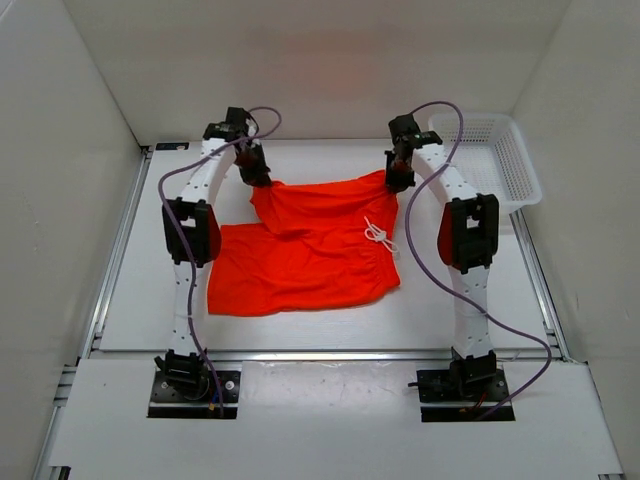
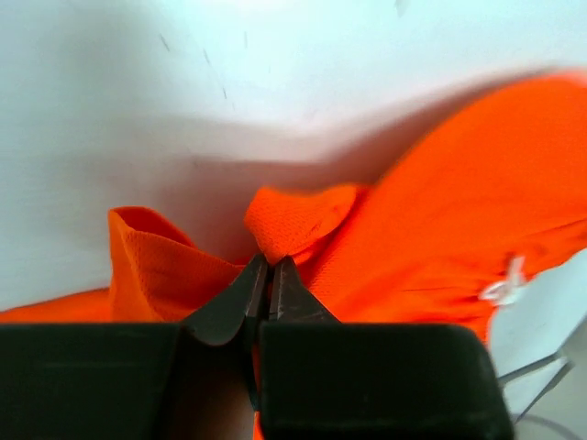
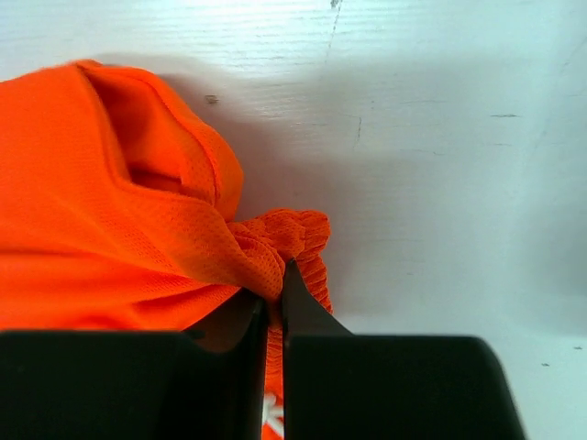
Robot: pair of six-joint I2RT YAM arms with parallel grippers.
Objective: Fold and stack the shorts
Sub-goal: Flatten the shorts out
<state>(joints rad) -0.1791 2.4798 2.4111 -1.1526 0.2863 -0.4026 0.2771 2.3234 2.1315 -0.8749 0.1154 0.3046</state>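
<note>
The orange-red shorts (image 1: 305,250) lie spread on the white table, their white drawstring (image 1: 378,233) toward the right. My left gripper (image 1: 255,178) is shut on the shorts' far left corner. In the left wrist view the black fingers (image 2: 240,298) pinch a fold of orange mesh (image 2: 293,220) between their tips. My right gripper (image 1: 398,180) is shut on the far right corner at the gathered waistband. The right wrist view shows that bunched waistband (image 3: 298,238) caught between the closed fingers (image 3: 307,307). Both far corners are drawn up slightly from the table.
A white plastic basket (image 1: 492,160) stands at the far right corner of the table. White walls enclose the table on three sides. Metal rails (image 1: 320,355) run along the near edge, with both arm bases bolted just in front.
</note>
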